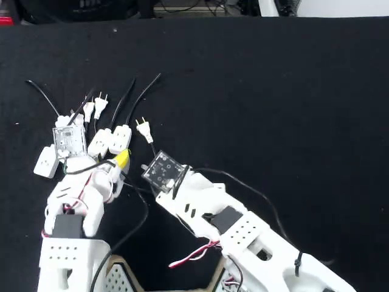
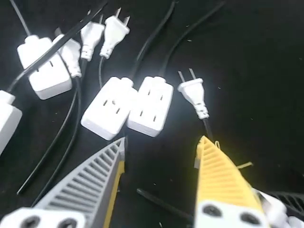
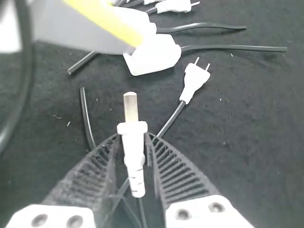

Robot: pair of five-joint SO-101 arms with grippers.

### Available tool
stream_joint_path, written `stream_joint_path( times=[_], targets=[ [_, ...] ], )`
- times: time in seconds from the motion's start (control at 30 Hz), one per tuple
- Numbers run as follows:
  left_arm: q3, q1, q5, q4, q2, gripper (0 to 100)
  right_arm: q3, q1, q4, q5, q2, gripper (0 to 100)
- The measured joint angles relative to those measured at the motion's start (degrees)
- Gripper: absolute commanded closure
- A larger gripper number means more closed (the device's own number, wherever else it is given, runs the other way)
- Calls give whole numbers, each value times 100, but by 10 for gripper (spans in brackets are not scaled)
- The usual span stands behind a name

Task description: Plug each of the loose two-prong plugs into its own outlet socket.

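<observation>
Two white outlet sockets (image 2: 107,107) (image 2: 151,104) lie side by side, just beyond my left gripper (image 2: 162,142), which stands open with its grey and yellow fingers empty. A loose two-prong plug (image 2: 192,91) rests next to them, near the yellow finger (image 2: 218,180). My right gripper (image 3: 131,137) is shut on a white plug (image 3: 132,152), prongs pointing towards the nearest socket (image 3: 154,54). The loose plug (image 3: 194,78) lies just ahead of it. Three more plugs (image 1: 100,104) (image 1: 89,111) sit farther back.
More white sockets (image 2: 45,69) (image 1: 45,161) lie to the left of the pair. Black cords (image 1: 143,94) trail over the black table (image 1: 273,91) towards the back. Both arms crowd the front; the back right of the table is bare.
</observation>
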State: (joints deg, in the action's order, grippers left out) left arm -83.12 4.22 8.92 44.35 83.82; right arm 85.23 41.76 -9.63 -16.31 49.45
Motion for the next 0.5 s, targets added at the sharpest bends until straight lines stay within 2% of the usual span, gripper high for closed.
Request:
stream_joint_path(
  times=[0.13,0.5],
  targets=[
    [-70,-211,-114,281,563,755,0,158,18,448,0,988],
    [-422,-826,-413,360,1020,755,-26,404,-88,510,0,988]
  ],
)
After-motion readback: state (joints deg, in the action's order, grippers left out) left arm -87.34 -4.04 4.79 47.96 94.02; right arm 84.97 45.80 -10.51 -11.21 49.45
